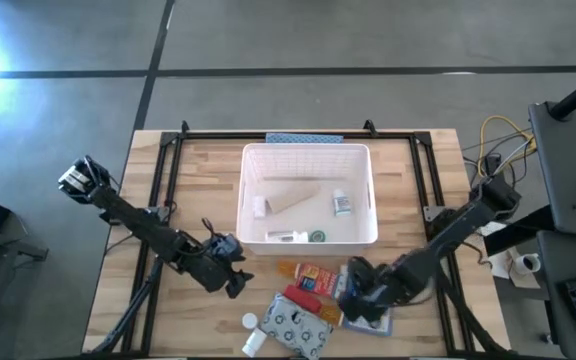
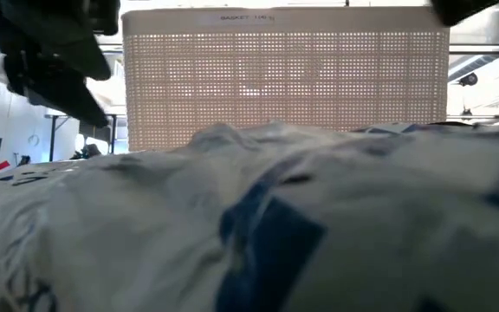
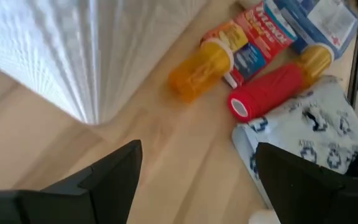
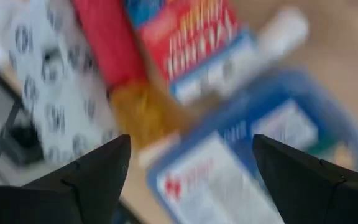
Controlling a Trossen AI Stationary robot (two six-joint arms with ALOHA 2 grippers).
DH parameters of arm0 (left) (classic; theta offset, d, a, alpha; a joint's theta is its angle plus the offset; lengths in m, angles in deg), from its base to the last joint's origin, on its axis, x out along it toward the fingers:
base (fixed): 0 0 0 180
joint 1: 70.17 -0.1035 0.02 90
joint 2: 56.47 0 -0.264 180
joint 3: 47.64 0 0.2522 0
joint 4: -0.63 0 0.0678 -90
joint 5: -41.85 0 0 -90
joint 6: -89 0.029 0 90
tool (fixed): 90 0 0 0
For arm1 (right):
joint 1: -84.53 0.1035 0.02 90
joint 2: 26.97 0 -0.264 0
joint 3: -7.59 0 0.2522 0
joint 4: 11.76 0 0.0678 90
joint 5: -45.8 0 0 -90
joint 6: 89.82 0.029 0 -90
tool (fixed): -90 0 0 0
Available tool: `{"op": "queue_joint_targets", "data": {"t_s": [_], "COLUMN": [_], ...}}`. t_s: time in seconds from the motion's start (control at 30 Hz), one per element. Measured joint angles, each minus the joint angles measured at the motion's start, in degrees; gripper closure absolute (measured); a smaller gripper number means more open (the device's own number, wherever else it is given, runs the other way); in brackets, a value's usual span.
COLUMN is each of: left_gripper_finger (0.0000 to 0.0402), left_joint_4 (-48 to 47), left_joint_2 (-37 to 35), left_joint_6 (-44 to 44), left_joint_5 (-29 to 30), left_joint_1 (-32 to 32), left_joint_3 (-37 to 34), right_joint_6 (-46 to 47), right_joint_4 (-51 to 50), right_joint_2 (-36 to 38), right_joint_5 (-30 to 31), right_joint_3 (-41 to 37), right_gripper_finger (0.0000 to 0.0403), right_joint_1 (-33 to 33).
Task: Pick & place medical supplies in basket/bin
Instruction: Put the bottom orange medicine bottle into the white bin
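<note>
Pouch (image 2: 258, 225) fills low view; several supplies in bin (image 1: 308, 152), pile left at bench front. Right hand (image 4: 191, 180) wide over flat box (image 4: 229, 162); left hand (image 3: 197, 186) wide, empty.

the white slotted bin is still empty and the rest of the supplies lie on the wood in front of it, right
Not quite: the large white slotted plastic bin is not empty. The high view shows several items already lying in it, among them a small white pill bottle and a flat tan piece. The rest holds: other supplies, such as the red-orange box and the grey patterned pouch, lie on the wooden table in front of it.
</note>
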Motion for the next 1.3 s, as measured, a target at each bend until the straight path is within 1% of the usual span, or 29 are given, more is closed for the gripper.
{"op": "queue_joint_targets", "data": {"t_s": [0.13, 0.23, 0.33, 0.43, 0.5, 0.57, 0.63, 0.73, 0.8, 0.83, 0.97, 1.13, 1.3], "left_gripper_finger": [0.0109, 0.0109, 0.0109, 0.0109, 0.0109, 0.0109, 0.0109, 0.0109, 0.0109, 0.0109, 0.0109, 0.0109, 0.0109], "left_joint_4": [1.37, 1.31, 1.3, 1.31, 1.31, 1.28, 1.31, 1.3, 1.09, 1.13, 1.08, 1.15, 1.15], "left_joint_2": [-0.05, -0.11, -0.11, -0.15, -0.15, -0.15, -0.14, 0.2, 0.2, 0.2, 0.13, 0.11, 0.09], "left_joint_6": [3.9, 6.56, 8.02, 8.13, 8.11, 8.1, 8.13, 8.13, 8.08, 7.56, 4.25, 1.82, 0.85], "left_joint_5": [-0.09, -0.03, -0.06, -0.33, -1.97, -4.94, -6.99, -7.83, -7.87, -7.89, -7.91, -7.91, -7.92], "left_joint_1": [-2.03, -3.68, -4.72, -4.85, -4.7, -4.32, -3.55, -1.82, -0.37, 0.27, 3.06, 5.79, 7.31], "left_joint_3": [0.02, 0.02, 0.02, 0.02, 0.02, 0.0, -0.1, -0.47, -1.03, -1.19, -1.51, -1.51, -1.51], "right_joint_6": [-2.58, -2.65, -0.23, -1.94, -7.15, -12.57, -16.32, -22.54, -26.86, -27.19, -22.36, -18.19, -16.84], "right_joint_4": [0.13, -0.88, -1.86, 0.76, 3.14, 5.32, 5.43, 5.43, 5.28, 4.78, 2.97, 3.8, 6.71], "right_joint_2": [-2.2, -3.12, -3.47, -3.5, -3.53, -3.54, -3.54, -3.54, -3.54, -3.54, -3.5, -3.5, -3.52], "right_joint_5": [1.25, 5.36, 8.68, 8.64, 6.89, 3.57, 1.33, 0.5, -1.89, -3.92, -10.59, -11.94, -12.17], "right_joint_3": [1.52, 2.8, 3.71, 4.05, 4.06, 4.26, 4.58, 4.76, 4.79, 4.81, 4.83, 5.03, 5.1], "right_gripper_finger": [0.0076, 0.0076, 0.0076, 0.0076, 0.0076, 0.0076, 0.0076, 0.0076, 0.0076, 0.0076, 0.0076, 0.0076, 0.0076], "right_joint_1": [-4.34, -6.38, -7.58, -7.99, -7.97, -7.94, -7.82, -7.62, -7.64, -7.66, -6.9, -3.27, -0.7]}}
